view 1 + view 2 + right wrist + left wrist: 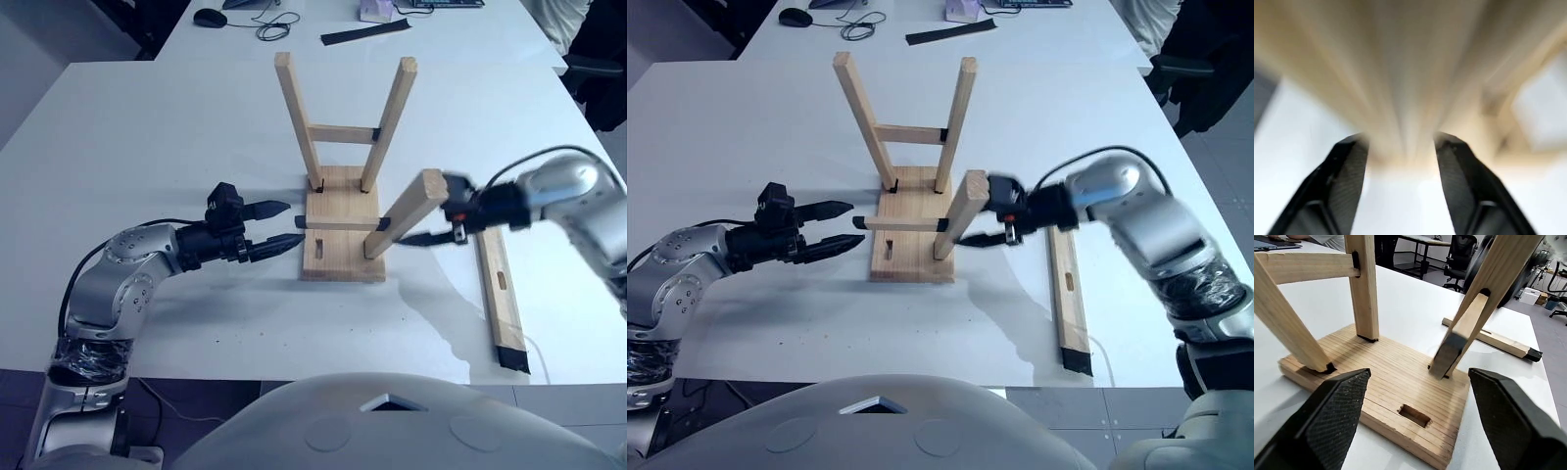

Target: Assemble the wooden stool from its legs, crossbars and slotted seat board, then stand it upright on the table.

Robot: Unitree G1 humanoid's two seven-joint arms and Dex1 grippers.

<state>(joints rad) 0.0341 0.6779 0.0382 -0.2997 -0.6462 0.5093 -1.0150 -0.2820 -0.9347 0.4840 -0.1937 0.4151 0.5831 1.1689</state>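
Note:
The slotted seat board lies flat on the white table. Two legs stand in its far slots, joined by a crossbar. A third leg leans tilted over the board's right near corner, with a second crossbar attached to it. My right gripper is opening near that leg's top end. The left gripper hovers open just left of the board, close to an empty slot. A fourth leg lies loose on the table to the right.
A mouse, a cable and a black strip lie on the far table. An office chair stands at the far right. The table's near edge runs just behind both arms.

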